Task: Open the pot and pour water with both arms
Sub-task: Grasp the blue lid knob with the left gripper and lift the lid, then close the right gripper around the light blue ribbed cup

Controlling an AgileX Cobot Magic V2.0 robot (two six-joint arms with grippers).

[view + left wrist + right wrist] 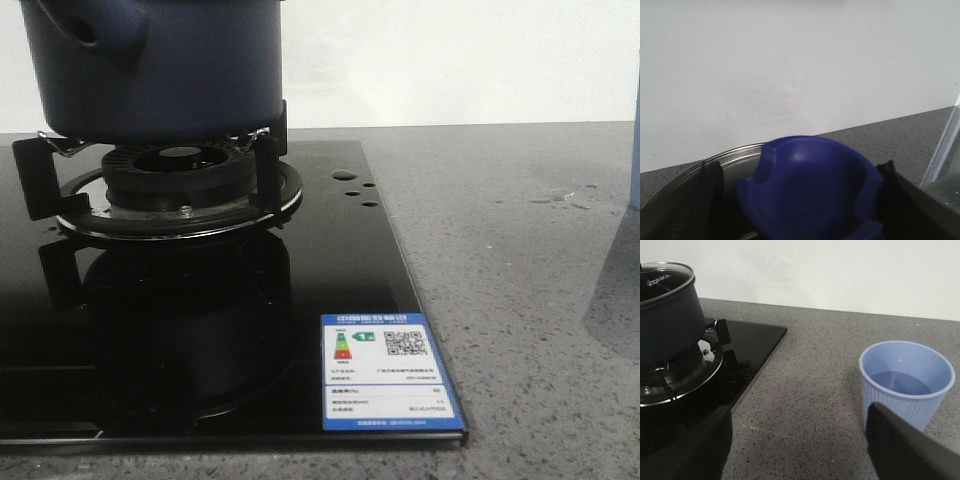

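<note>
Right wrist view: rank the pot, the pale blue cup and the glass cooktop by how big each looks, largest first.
1. glass cooktop
2. pot, cut off by the frame, so this rank is unsure
3. pale blue cup, which sits nearer the camera

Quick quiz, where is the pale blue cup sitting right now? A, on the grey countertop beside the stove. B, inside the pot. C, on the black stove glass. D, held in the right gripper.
A: in the right wrist view the pale blue cup stands upright on the grey countertop, apart from the stove, ahead of the open right gripper.
</note>
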